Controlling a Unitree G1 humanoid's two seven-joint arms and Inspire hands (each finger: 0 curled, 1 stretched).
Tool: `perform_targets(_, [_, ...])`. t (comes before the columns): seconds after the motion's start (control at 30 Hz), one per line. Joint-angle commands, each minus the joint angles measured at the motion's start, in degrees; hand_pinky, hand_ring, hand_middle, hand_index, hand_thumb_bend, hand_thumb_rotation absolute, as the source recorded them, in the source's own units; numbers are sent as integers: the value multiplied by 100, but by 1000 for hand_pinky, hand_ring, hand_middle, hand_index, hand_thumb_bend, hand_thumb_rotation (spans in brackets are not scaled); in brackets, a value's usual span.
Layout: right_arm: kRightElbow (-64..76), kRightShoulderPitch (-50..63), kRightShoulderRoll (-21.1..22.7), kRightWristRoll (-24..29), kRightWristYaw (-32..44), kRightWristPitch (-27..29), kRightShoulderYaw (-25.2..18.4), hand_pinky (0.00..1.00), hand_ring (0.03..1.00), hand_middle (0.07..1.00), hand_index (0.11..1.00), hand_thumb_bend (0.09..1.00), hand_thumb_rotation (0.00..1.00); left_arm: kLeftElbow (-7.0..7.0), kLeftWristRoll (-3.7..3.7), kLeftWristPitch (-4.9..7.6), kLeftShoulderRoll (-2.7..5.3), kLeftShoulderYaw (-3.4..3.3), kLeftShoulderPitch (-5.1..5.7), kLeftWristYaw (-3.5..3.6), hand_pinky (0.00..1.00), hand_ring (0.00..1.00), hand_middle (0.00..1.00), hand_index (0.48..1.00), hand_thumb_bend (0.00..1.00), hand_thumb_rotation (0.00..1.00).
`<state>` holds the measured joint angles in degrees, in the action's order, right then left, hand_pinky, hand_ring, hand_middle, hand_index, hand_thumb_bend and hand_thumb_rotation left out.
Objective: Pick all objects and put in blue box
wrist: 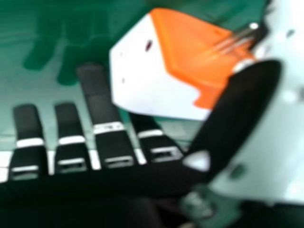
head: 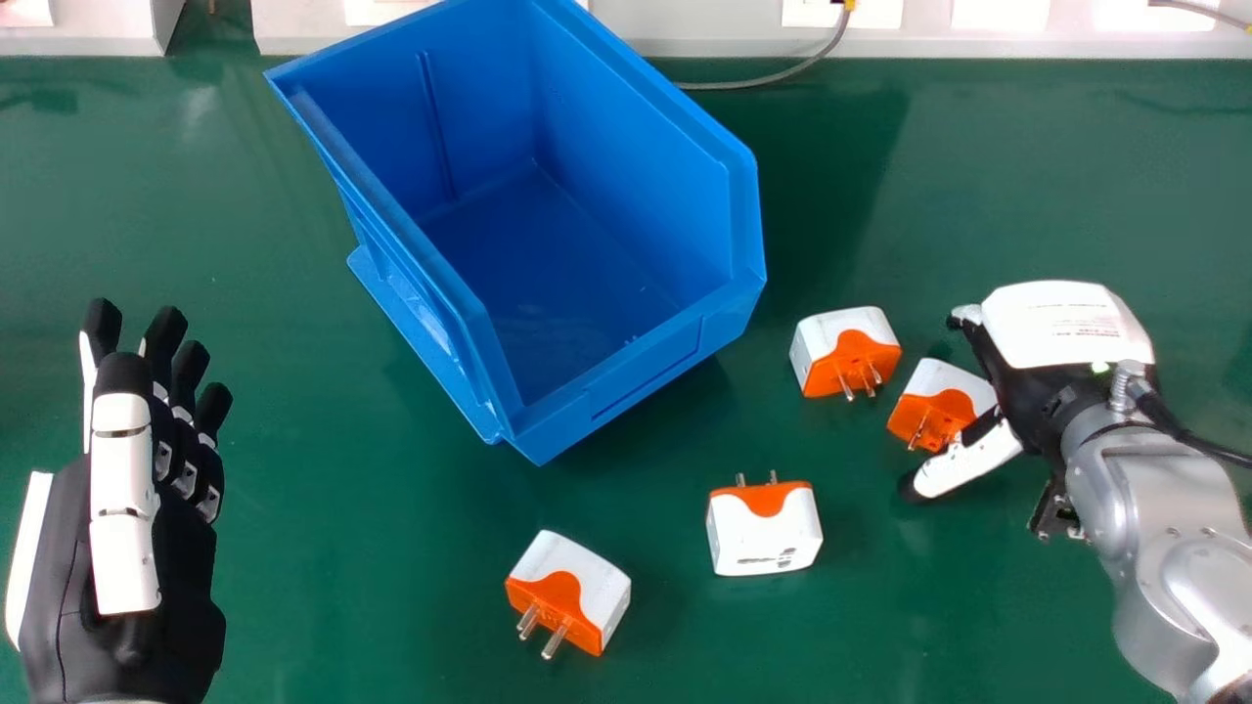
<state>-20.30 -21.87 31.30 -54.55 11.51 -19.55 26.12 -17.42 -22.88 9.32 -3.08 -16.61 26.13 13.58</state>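
In the head view my right hand (head: 1051, 342) is low at the table's right, fingers and thumb on either side of an orange and white plug adapter (head: 944, 401). In the right hand view that adapter (wrist: 142, 76) lies between the straight fingers of my right hand (wrist: 111, 137) and its thumb, not gripped. Three more adapters lie on the table: one (head: 843, 347) just left of it, one (head: 765, 533) nearer the front, one (head: 567, 592) at the front centre. The blue box (head: 636, 367) is empty inside. My left hand (head: 127, 528) stays at the left with straight fingers.
The green table (head: 323, 548) carries everything. A grey cable (head: 763, 82) runs behind the box at the far edge, where white fixtures (head: 685, 34) stand. Another adapter sits close beside the right hand's adapter, with a small gap between them.
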Motion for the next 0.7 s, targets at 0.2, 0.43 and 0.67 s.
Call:
perform_targets(0.2, [-335,15,-244,153,219,73,202,508,608,662,644,649,548,-256,-121,6,19,16,66,34,1000,1000,1000,1000,469,898])
perform_targets(0.43, [-602,94,-298,430,-346,405,12,430,539,603,606,345,316,-350,-34,-31,22,22,119,-83,1000,1000,1000,1000,461,907])
perform_targets(0.67, [-521,200,-252,584,-355,365,-60,437,557,628,625,313,255,-340,-47,-55,4,23,105,-93,1000,1000,1000,1000,455,926])
